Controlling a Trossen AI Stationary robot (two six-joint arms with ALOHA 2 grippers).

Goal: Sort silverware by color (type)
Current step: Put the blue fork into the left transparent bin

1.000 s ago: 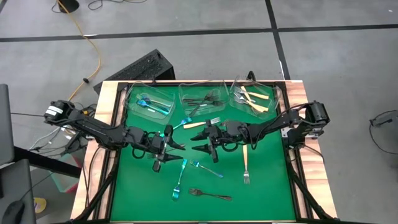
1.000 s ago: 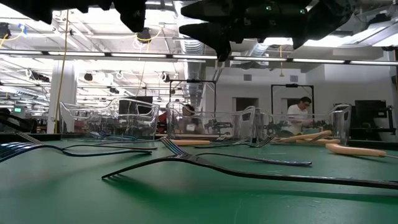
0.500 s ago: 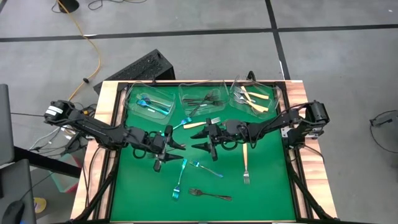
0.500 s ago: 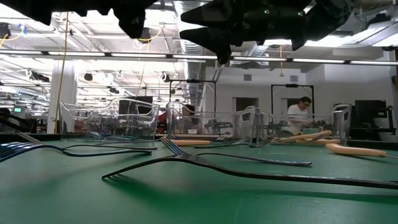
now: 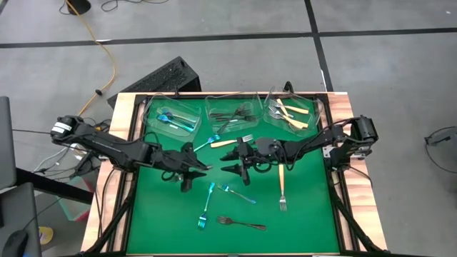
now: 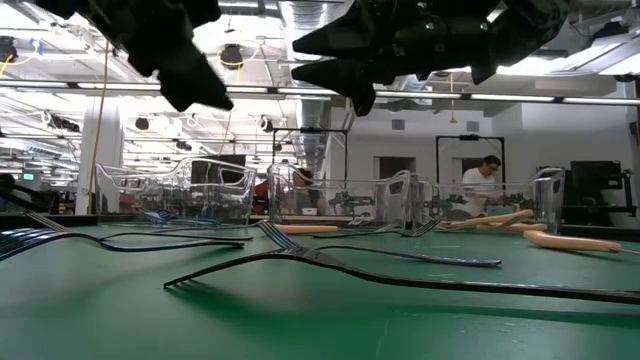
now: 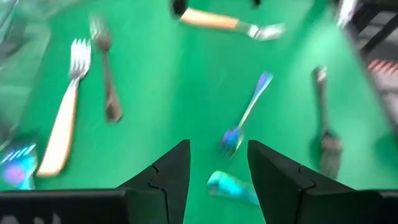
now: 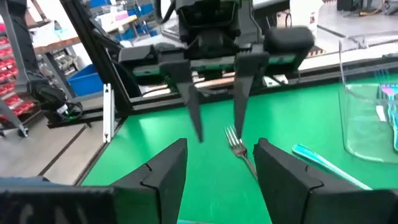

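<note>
Silverware lies loose on the green mat [image 5: 157, 214]: blue-teal forks [image 5: 206, 205] [image 5: 238, 193] [image 5: 208, 141], a dark fork [image 5: 240, 223] and cream-handled forks [image 5: 281, 187] [image 5: 232, 141]. My left gripper [image 5: 198, 170] hangs open above the mat left of centre, slanting down toward the right. In its wrist view a blue fork [image 7: 245, 118] lies beyond the gripper [image 7: 217, 165]. My right gripper [image 5: 227, 161] hovers open and about level, facing the left one [image 8: 214, 93]. Neither holds anything.
Three clear tubs stand along the far edge: the left one [image 5: 171, 114] holds blue forks, the middle one [image 5: 230, 112] dark forks, the right one [image 5: 289, 112] cream-handled forks. A wooden rim [image 5: 121, 143] frames the mat. A person [image 6: 488, 180] sits far off in the room.
My left gripper has turned at the wrist. Its fingers pointed about level and now slant down toward the table's right. It stays open. In the low view it has sunk a good way. My right gripper has kept still.
</note>
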